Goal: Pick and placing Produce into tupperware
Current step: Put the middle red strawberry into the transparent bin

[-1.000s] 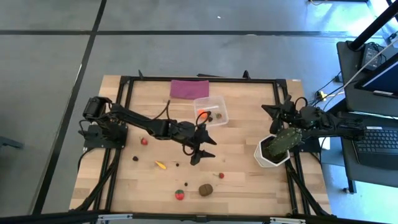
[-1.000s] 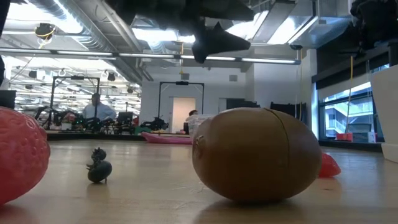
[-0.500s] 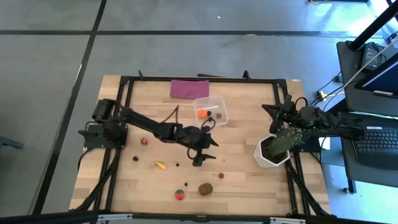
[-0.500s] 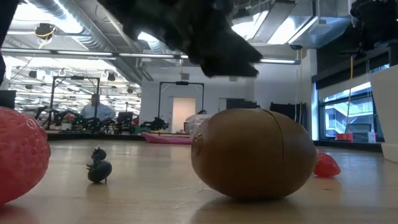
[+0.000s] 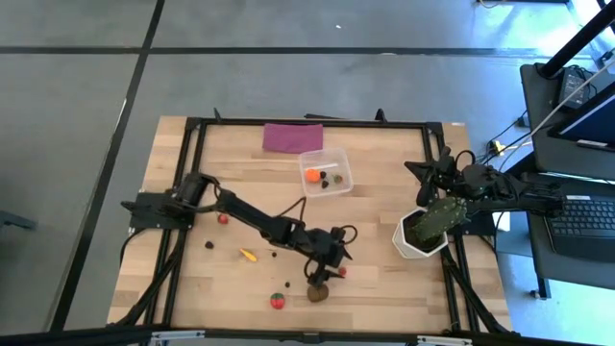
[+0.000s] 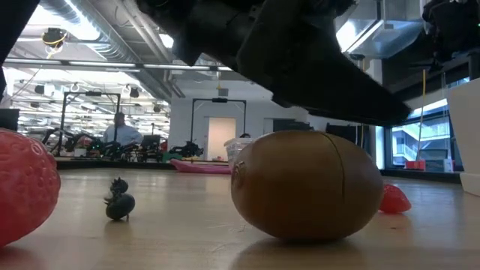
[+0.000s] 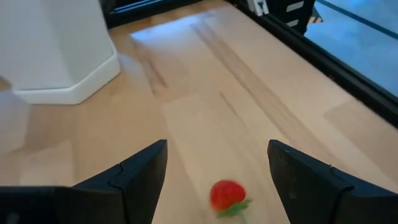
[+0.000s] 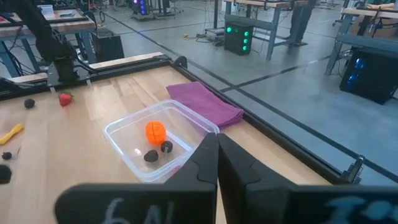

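Note:
My left gripper [image 5: 323,272] [image 7: 217,148] is open and hangs low over the near middle of the table. A small red piece with a green leaf [image 7: 227,196] [image 5: 341,272] lies on the wood between and ahead of its fingers. The brown oval lump [image 5: 317,293] [image 6: 306,186] rests just below it. The strawberry [image 5: 278,301], the banana [image 5: 248,255], another red piece [image 5: 223,218] and dark bits [image 5: 209,244] lie scattered. The clear tupperware [image 5: 338,163] [image 8: 118,134] holds the orange ball [image 8: 155,132] and dark bits [image 8: 151,155]. My right gripper [image 8: 216,155] waits, shut, at the right edge.
A white pot with a green cactus-like plant [image 5: 423,231] [image 7: 56,50] stands at the table's right side, close to the right gripper. A purple cloth [image 5: 293,136] lies at the far edge behind the tupperware. The black frame rail [image 5: 288,123] borders the table.
My left gripper has travelled from beside the tupperware toward the table's near edge and slightly right, dropping lower, until it hangs over the brown lump and the small red piece. Nothing on the table has moved.

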### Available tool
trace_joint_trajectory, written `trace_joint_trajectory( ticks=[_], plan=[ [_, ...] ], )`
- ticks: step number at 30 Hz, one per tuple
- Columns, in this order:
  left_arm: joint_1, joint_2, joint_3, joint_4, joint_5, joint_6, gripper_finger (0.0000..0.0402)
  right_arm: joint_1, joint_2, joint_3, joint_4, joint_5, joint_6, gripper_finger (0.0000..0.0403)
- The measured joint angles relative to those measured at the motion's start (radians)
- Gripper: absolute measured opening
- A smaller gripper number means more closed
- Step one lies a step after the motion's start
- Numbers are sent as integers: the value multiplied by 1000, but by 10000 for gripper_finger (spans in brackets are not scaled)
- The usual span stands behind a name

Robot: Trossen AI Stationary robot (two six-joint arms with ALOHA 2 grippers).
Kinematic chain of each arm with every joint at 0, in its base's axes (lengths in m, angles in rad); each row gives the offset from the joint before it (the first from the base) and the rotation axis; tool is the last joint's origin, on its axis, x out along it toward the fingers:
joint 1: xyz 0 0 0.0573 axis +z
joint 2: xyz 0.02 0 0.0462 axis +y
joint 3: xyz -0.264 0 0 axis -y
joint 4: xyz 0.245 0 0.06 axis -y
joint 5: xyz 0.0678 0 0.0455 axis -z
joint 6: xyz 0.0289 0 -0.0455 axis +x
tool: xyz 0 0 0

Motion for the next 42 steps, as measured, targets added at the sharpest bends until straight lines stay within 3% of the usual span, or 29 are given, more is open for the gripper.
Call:
trace_joint_trajectory(
  ticks=[16,27,36,42],
  plan=[
    [-50,37,14,-90,-138,-52,259,0,0,0,1,-1,-1,4],
    [-51,146,106,-107,-137,-104,259,0,0,1,1,-1,0,4],
    [-42,151,109,-114,-125,-109,257,0,0,1,0,-1,0,4],
    [-38,151,109,-133,-102,-158,219,0,0,1,0,-1,-1,4]
  ],
)
